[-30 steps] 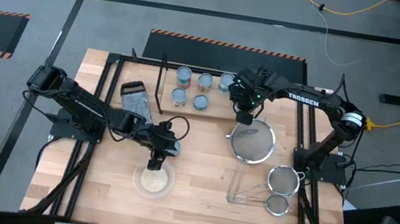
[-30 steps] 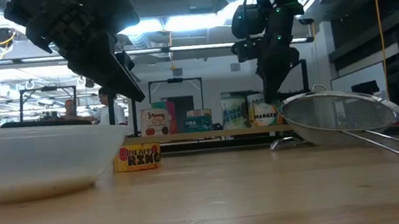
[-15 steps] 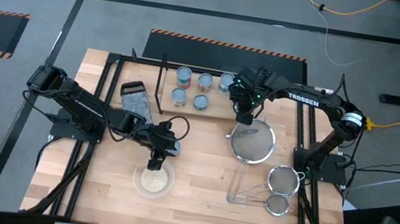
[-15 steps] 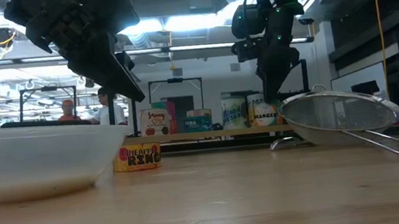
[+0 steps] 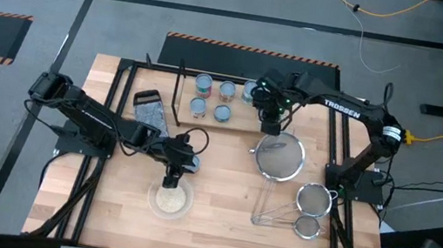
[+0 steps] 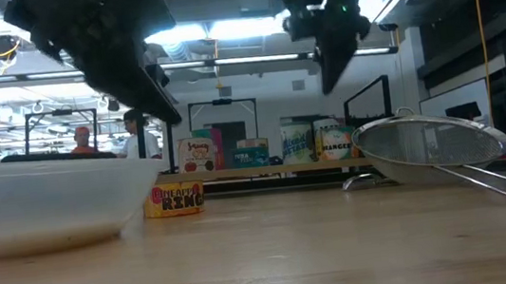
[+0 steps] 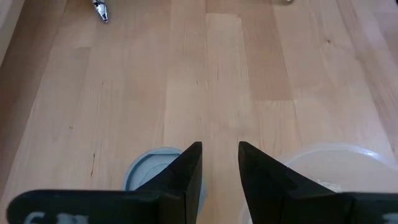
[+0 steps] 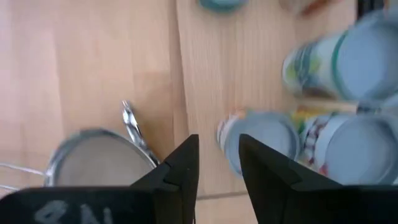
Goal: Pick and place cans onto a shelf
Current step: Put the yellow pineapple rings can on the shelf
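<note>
High view: we see the right gripper [image 5: 266, 124] above the right end of the shelf [image 5: 235, 123], which lies along the far edge of the bench [image 5: 216, 220]. On the shelf we count 4 cans [image 5: 212, 98] in a cluster left of that gripper; a further can sits partly hidden under the arm. A large mesh strainer [image 5: 279, 156] lies just beside the shelf's right end, with 2 smaller strainers [image 5: 312, 210] toward the right edge. The left gripper [image 5: 173, 175] hangs over the bench centre, just above a clear bowl of grains [image 5: 171, 199]. A metal grater [image 5: 150, 108] lies left of the shelf.

Low view: we see the right gripper [image 6: 331, 68] raised clear above the cans [image 6: 315, 141] on the shelf [image 6: 275, 169]. 1 yellow-labelled can [image 6: 172, 197] stands on the bench [image 6: 275, 254] in front of the shelf, beside the bowl [image 6: 45, 199]. The strainer [image 6: 435, 145] lies at the right. People show in the room behind.

Left wrist view: we see the left gripper [image 7: 220, 168] with its jaws parted by a narrow gap, holding nothing. A pale blue can top [image 7: 149, 171] sits beside 1 finger and the bowl rim [image 7: 323, 158] beside the other.

Right wrist view: we see the right gripper [image 8: 217, 163] with its jaws slightly apart and empty. 5 cans [image 8: 261, 137] stand on the shelf [image 8: 205, 74] ahead of it; the strainer [image 8: 99, 158] lies off the shelf.
</note>
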You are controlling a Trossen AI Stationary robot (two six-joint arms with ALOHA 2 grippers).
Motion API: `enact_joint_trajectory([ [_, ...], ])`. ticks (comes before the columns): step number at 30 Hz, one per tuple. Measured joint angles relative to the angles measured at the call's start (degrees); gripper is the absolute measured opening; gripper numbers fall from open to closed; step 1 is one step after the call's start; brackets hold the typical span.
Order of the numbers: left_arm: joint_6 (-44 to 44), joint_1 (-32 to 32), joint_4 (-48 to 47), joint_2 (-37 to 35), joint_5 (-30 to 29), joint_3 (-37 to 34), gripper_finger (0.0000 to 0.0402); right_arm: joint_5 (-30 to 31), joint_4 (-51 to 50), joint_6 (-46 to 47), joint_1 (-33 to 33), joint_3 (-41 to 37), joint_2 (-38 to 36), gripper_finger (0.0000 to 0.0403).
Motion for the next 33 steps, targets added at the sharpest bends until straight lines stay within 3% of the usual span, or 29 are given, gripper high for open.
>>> enact_joint_trajectory([
  [5, 0.5, -1.1, -0.8, -4.4, 0.2, 0.0, 0.0098, -1.1, 1.2, 2.8, 3.5, 4.7, 0.0, 0.0118],
  [11, 1.1, -4.3, -5.9, -14.1, -1.4, 0.0, 0.0098, -3.7, 11.1, 12.9, 7.9, 5.8, 0.0, 0.0118],
  [23, -3.4, -18.3, -21.3, -34.9, -20.3, 0.0, 0.0098, -6.6, 26.4, 13.3, 17.2, 3.7, 1.0, 0.0118],
  [29, -1.6, -23.4, -17.6, -38.5, -26.5, -4.9, 0.0098, -6.6, 34.0, 13.2, 22.4, 3.7, 5.1, 0.0118],
  [33, 0.0, -24.6, -8.0, -39.5, -27.1, -11.6, 0.0098, -6.7, 37.1, 13.1, 24.9, 3.6, 8.2, 0.0118],
])
